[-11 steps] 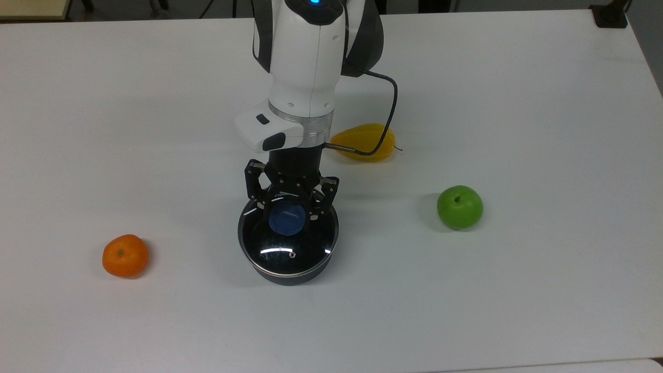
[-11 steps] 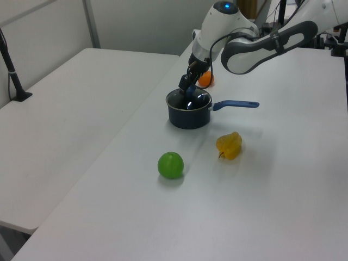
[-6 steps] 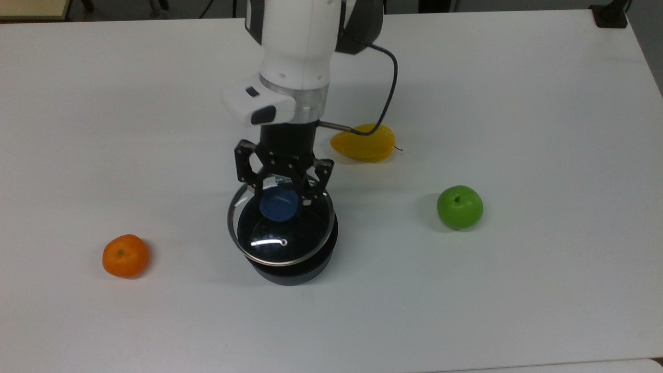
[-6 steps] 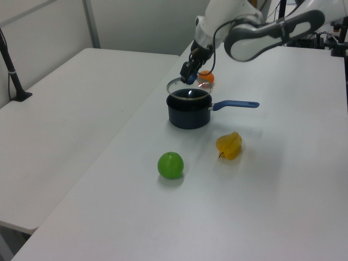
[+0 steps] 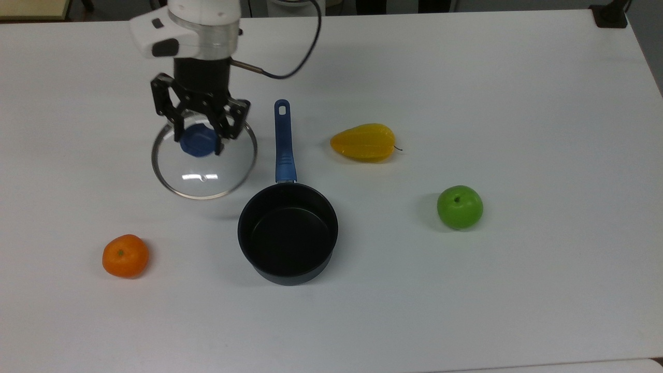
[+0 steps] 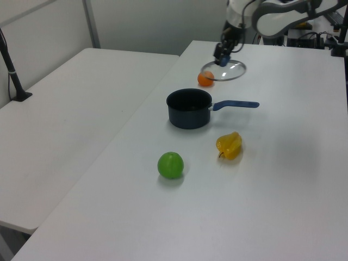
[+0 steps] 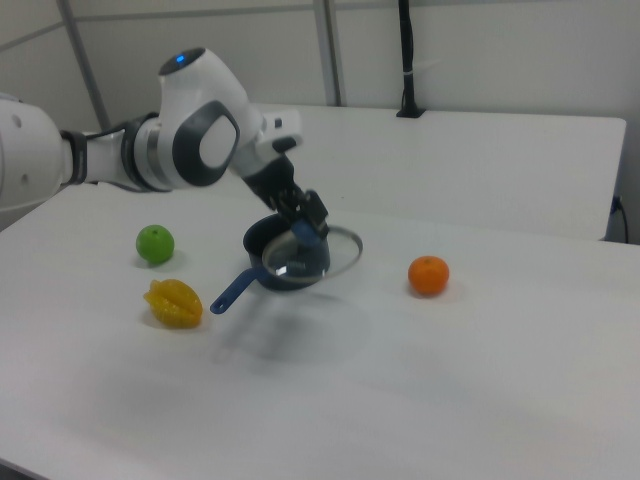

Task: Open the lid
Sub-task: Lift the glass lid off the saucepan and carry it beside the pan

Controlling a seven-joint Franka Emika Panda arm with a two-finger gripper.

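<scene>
Pincer point(image 5: 198, 135) clamps the lid point(image 5: 204, 160) by its knob, seemingly airborne beside the saucepan point(image 5: 288, 233)

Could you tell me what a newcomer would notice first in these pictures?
Most striking is the gripper shut on the blue knob of the glass lid, held at the top view's upper left, apart from the saucepan. The open black saucepan stands mid-table, its blue handle pointing toward the top view's far edge.

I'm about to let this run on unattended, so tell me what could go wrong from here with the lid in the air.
1. The pincer holds the lid only by its blue knob, above the table; a slip could drop the glass.
2. The lid hangs tilted, so setting it down rim first could make it roll or clatter.
3. The orange lies close by in the left view and might be knocked on descent.
</scene>
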